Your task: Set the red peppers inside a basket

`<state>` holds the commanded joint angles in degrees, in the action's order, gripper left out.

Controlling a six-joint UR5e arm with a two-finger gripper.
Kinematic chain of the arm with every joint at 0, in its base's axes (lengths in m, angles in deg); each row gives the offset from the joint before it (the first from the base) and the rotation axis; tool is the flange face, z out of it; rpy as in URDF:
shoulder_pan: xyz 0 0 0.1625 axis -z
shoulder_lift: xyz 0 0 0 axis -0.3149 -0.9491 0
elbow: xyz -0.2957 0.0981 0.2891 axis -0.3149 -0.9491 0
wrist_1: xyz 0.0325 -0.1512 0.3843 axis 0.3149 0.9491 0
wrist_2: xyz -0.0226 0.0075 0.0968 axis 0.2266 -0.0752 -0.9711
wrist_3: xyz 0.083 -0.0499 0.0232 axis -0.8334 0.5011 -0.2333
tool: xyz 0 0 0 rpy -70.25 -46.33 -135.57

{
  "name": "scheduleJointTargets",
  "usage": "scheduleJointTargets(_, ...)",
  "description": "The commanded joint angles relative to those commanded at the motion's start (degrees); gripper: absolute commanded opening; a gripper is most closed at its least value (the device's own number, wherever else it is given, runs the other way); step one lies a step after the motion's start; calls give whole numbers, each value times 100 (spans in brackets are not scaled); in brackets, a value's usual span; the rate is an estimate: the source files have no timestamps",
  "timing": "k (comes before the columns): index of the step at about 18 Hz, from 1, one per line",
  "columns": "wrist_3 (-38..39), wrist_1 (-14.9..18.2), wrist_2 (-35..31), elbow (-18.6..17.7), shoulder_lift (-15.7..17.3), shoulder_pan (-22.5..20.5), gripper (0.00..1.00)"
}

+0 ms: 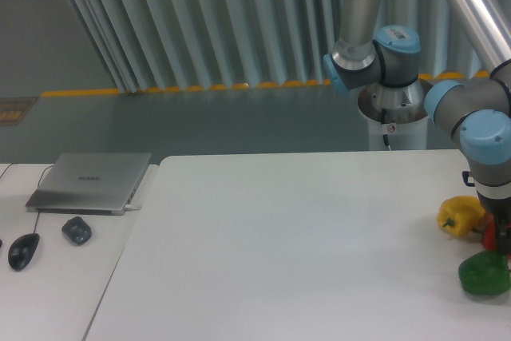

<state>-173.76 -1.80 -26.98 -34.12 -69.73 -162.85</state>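
A UR5e arm reaches down at the far right edge of a white desk [303,229], its gripper [497,233] held above a tight cluster of peppers, where a sliver of the red pepper [489,234] shows between the yellow pepper [459,215] behind and the green pepper [483,274] in front. The gripper is largely cut off by the frame edge and masked by the wrist, so whether its fingers stand wide, narrow or closed cannot be told. The step in hand appears to be the approach to the pick: the tool is still well above the red pepper, which looks to rest on the desk, wedged between its two neighbours. No basket is visible anywhere in view, so the drop-off point is presumably beyond the frame. The next move likely calls for a descent, then a firm hold and a straight lift, since the yellow and green peppers lie just beside the target and a sideways pull could knock either one. Room is scarce on the right, where the peppers sit close to the desk's edge and the picture's border; the broad middle of the desk offers open travel to the left. A second desk [48,277] at far left carries a closed laptop [89,182] and two mice [77,230], well apart from the work.
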Motion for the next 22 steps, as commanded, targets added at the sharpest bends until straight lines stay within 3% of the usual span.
scheduleJointTargets(9, 1019, 0, -35, 369, -343, 518, 96)
scheduleJointTargets(22, 229, 62, -35, 264, -53, 132, 96)
